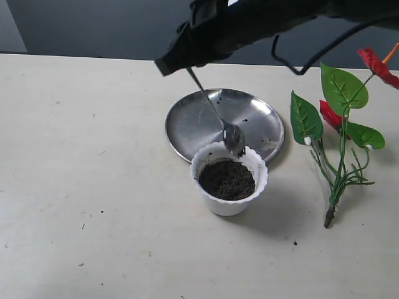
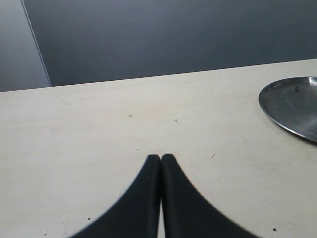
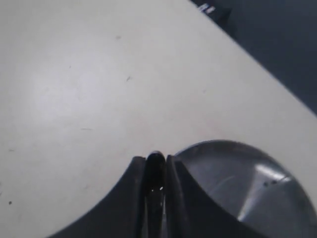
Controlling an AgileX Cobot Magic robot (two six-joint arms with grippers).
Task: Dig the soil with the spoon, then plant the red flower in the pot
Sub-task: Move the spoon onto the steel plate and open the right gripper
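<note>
The white scalloped pot (image 1: 215,202) stands in the middle of the table, filled with dark soil (image 1: 227,180). The spoon (image 1: 215,112) hangs slanted from my right gripper (image 1: 181,62), its bowl just over the pot's far rim. My right gripper (image 3: 155,161) is shut on the spoon's handle end (image 3: 155,171). The red flower (image 1: 340,118) lies on the table to the right of the pot, stems pointing toward the front. My left gripper (image 2: 160,158) is shut on nothing, well above bare table; it does not show in the exterior view.
A round steel plate (image 1: 193,121) lies just behind the pot, with a few dirt crumbs on it; it also shows as plate (image 2: 292,106) and plate (image 3: 237,173). A black cable (image 1: 312,59) loops down from the right arm above the plate.
</note>
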